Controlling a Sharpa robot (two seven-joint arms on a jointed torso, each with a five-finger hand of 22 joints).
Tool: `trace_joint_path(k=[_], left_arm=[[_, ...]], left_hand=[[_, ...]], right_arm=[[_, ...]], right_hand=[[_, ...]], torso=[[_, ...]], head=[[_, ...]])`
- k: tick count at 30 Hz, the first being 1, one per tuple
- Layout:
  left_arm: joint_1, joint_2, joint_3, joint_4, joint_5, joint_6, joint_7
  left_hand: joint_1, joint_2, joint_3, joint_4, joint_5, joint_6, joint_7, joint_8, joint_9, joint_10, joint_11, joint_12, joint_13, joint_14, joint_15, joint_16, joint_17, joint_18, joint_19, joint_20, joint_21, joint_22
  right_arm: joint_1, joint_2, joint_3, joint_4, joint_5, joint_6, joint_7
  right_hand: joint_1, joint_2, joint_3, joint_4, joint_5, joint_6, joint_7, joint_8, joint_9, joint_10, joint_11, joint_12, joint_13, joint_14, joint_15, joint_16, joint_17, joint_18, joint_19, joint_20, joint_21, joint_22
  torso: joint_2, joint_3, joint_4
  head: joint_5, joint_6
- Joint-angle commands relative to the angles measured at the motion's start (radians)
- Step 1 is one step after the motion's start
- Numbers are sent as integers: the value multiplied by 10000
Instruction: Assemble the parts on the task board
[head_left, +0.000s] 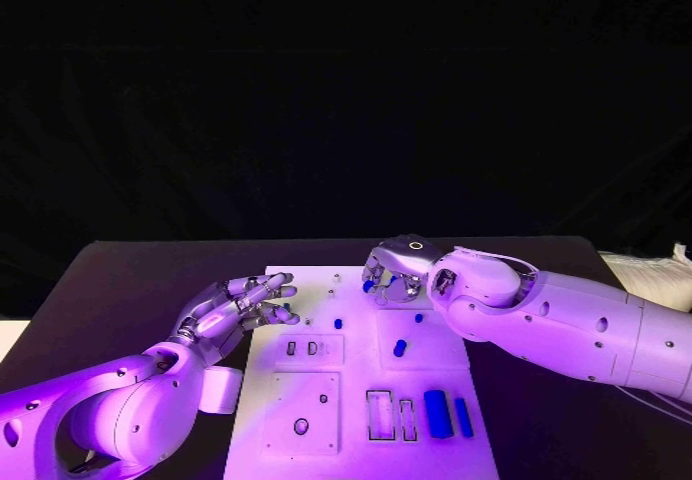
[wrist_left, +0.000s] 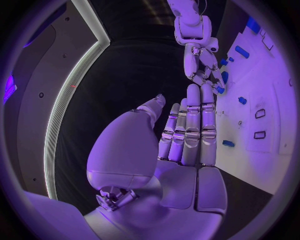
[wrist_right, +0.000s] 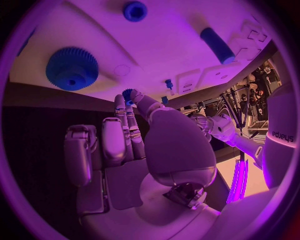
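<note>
The white task board (head_left: 361, 400) lies mid-table. My right hand (head_left: 392, 275) hovers over its far end, its thumb and a finger pinching a small blue part (wrist_right: 128, 94), which also peeks out under the hand (head_left: 369, 285). In the right wrist view a blue gear (wrist_right: 72, 68) and a blue cylinder (wrist_right: 217, 45) lie on the board beyond the fingers. My left hand (head_left: 238, 305) hangs at the board's left edge, fingers spread and holding nothing; its straight fingers (wrist_left: 190, 130) point toward the right hand (wrist_left: 203, 65). Small blue pegs (head_left: 338, 323) (head_left: 400, 347) stand mid-board.
A long blue cylinder (head_left: 437, 413) and a thin blue bar (head_left: 463, 417) lie at the board's near right, beside two narrow slots (head_left: 381, 415). Raised plates with cut-outs (head_left: 303, 412) take up the near left. Black table (head_left: 130, 290) surrounds the board.
</note>
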Motion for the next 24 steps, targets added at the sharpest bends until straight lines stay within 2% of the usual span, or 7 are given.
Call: trace_joint_path(k=[1,4,10,18,24], left_arm=[[14,-12,8,4,15,227,23],[14,-10,7,4,15,233,21],[14,-13,7,8,15,250,18],[15,-19,7,32,15,269,12],[17,-38,8,70,15,272,6]], left_hand=[[-64,53,-6,-63,-56,-24,43,-54,-8,-46,4,-61,11,-71,-22,34,9,88,-18,34,36,17],[-63,53,-4,-68,-56,-27,44,-57,-8,-50,5,-63,12,-75,-22,37,16,87,-19,34,39,18],[-60,52,-2,-78,-57,-31,47,-63,-8,-55,7,-67,12,-81,-20,42,28,87,-21,35,43,20],[-60,50,-1,-86,-58,-36,50,-69,-8,-60,10,-71,13,-90,-18,45,40,87,-26,36,46,22],[-60,50,-1,-86,-58,-36,50,-69,-8,-60,10,-71,13,-90,-18,45,40,87,-26,36,46,22]], right_arm=[[39,152,10,-129,-252,-688,-345],[61,289,14,-236,-279,-830,-414],[94,647,18,-499,-333,-990,-442],[107,1084,19,-839,-359,-978,-389],[109,1323,17,-1142,-374,-960,-371]], right_hand=[[22,60,7,49,-51,221,-118,34,200,60,10,-13,0,394,-48,51,7,-173,427,-70,42,1343],[-19,41,15,140,-85,204,-105,11,216,64,18,-29,-7,389,-47,70,22,-175,429,-74,48,1351],[-11,6,26,164,-89,195,-103,-2,226,59,16,-37,-12,388,-47,88,44,-175,427,-75,48,1349],[0,-4,32,164,-84,195,-104,-5,229,58,14,-39,-13,388,-48,92,49,-176,430,-75,51,1356],[9,-22,40,173,-73,194,-100,-11,235,57,17,-41,-15,387,-49,103,62,-175,427,-76,50,1353]], torso=[[26,-5,26],[33,-22,56],[57,-11,36],[85,-28,87],[95,-21,67]], head=[[27,43],[24,58],[50,102],[40,109],[113,65]])
